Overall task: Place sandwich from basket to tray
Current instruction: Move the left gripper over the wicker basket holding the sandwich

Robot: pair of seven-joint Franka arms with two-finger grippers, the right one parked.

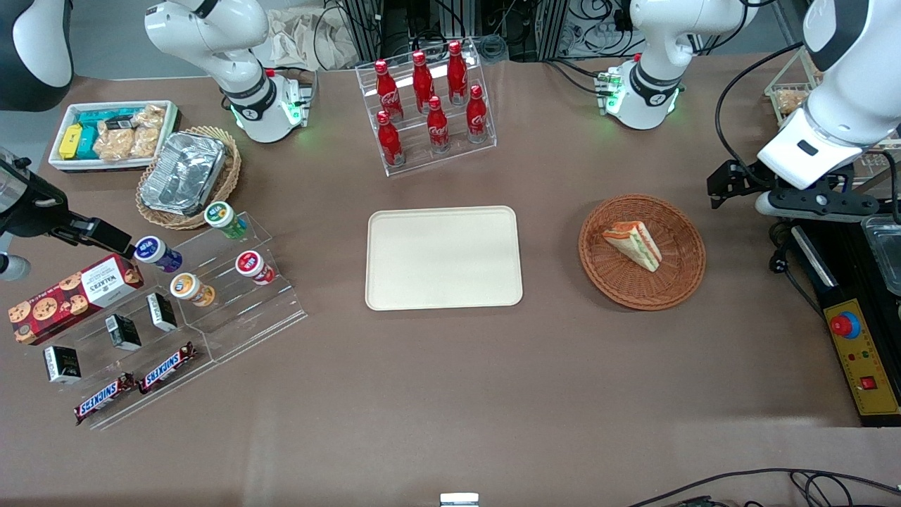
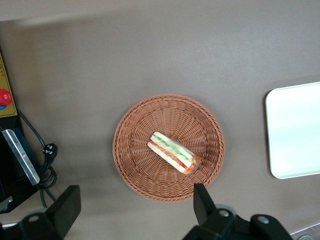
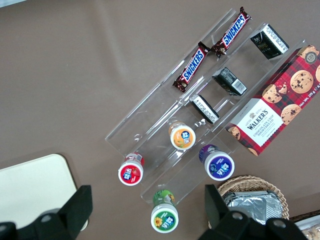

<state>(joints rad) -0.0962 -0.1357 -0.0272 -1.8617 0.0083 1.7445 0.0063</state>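
Observation:
The sandwich (image 1: pixel 633 243) (image 2: pixel 173 152), a pale bread wedge with red, orange and green layers, lies on its side in the round reddish-brown wicker basket (image 1: pixel 676 276) (image 2: pixel 137 160). The cream-beige tray (image 1: pixel 443 257) (image 2: pixel 295 130) lies flat beside the basket, toward the parked arm's end, with nothing on it. My gripper (image 1: pixel 719 189) (image 2: pixel 135 205) hangs above the table just outside the basket's rim, toward the working arm's end. It is open, its black fingers (image 2: pixel 202 202) spread wide with nothing between them.
A yellow control box with a red button (image 1: pixel 862 359) (image 2: pixel 4 97) and a black cable (image 2: pixel 47 165) lie close to the gripper. A rack of red cola bottles (image 1: pixel 429 105) stands farther from the front camera than the tray. Clear snack shelves (image 1: pixel 176 303) and a tan basket with foil (image 1: pixel 186 176) sit toward the parked arm's end.

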